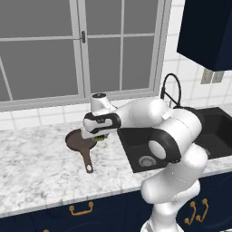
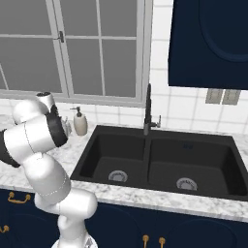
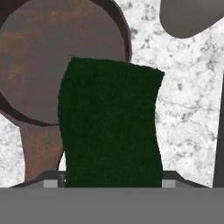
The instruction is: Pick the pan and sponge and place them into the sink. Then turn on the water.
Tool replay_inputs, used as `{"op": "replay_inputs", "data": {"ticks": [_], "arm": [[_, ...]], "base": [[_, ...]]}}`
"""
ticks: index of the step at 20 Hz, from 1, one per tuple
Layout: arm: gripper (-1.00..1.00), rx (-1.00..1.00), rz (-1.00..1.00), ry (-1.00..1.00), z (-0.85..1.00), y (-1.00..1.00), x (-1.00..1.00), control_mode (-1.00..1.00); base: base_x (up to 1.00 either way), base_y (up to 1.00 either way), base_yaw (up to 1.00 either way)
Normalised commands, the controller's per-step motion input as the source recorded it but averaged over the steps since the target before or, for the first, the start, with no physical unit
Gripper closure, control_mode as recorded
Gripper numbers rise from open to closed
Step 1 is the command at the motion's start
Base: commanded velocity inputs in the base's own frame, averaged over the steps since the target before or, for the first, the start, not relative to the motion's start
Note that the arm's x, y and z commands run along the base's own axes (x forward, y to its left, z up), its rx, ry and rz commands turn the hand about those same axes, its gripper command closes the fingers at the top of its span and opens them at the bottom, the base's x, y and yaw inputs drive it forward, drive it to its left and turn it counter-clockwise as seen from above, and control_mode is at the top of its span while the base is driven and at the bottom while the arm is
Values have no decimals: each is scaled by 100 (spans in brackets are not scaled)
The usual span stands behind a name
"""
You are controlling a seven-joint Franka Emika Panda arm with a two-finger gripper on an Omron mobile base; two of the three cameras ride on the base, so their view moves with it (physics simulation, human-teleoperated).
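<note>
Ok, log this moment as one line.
gripper: shut on sponge | sponge: above pan | pan: on counter | sink: empty | water: off

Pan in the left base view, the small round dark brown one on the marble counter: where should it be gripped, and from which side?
Grip the short brown handle from above, fingers closing across its width. The dark brown frying pan lies flat, and its handle juts toward the counter's front edge, narrower than the shallow round body. The gripper is shut on the green sponge, which must go first.
</note>
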Motion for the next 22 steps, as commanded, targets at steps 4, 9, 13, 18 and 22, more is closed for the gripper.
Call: {"op": "replay_inputs", "data": {"ticks": [4,9,13,18,22], "arm": [[100,1,0,0,0,59,5,-100],[100,0,0,0,-22,19,71,-100],[100,0,0,0,-44,6,21,-100],[100,0,0,0,-33,13,0,-100],[100,0,0,1,-52,29,11,-100]], "base": [[0,0,0],[0,0,0],[0,0,0],[0,0,0],[0,0,0]]}}
